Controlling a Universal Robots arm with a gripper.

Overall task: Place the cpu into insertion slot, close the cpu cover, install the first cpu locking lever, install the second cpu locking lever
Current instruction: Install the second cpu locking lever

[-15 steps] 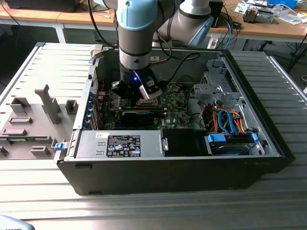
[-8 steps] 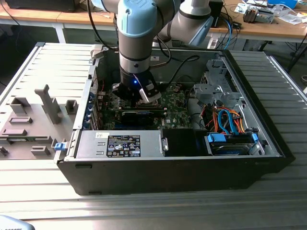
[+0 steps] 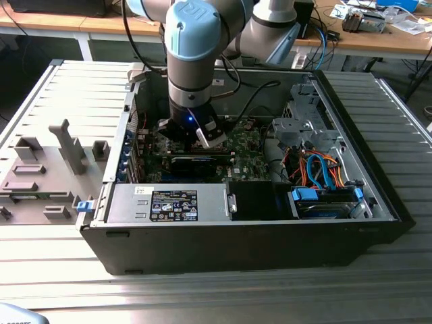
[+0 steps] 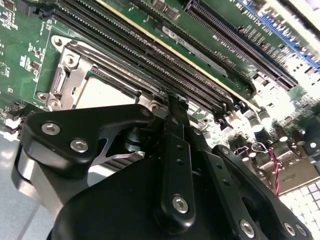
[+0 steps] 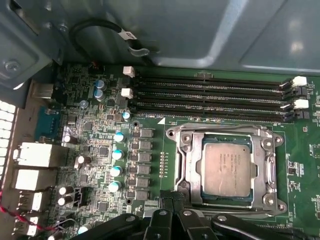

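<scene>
The arm's gripper [image 3: 197, 135] hangs low inside an open computer case [image 3: 378, 202], right over the green motherboard [image 3: 246, 145]. In the first wrist view the cpu [image 5: 226, 167] lies flat in the insertion slot [image 5: 196, 197], its grey metal top facing up. The cpu cover [image 5: 267, 170] is down around it, a silver frame whose window leaves the chip's top bare. The gripper's black fingertips [image 5: 167, 205] meet at the edge of the socket beside the cover's rim; the jaws look pressed together, with nothing seen between them.

In the second wrist view the black gripper [image 4: 172, 107] fills the foreground, its tips reaching just past the socket frame, with the cpu [image 4: 102, 92] and the silver cover [image 4: 67, 67] partly hidden behind a finger link.

Close around the socket: four long black memory slots [image 5: 210, 95] run just beside one edge of it, with white latches at their ends. On the other side stand rows of small square chokes and blue-topped capacitors [image 5: 117, 155]. A black cable [image 5: 100, 30] loops against the grey case wall above the slots.

In the exterior view, a silver power supply box [image 3: 169, 202] with a label sits at the near side of the case, and orange and blue cables [image 3: 324, 172] crowd a drive bay toward the exterior view's right. Outside the case, to the exterior view's left, grey plastic fixtures [image 3: 64, 145] stand on the ribbed metal table [image 3: 223, 290].
</scene>
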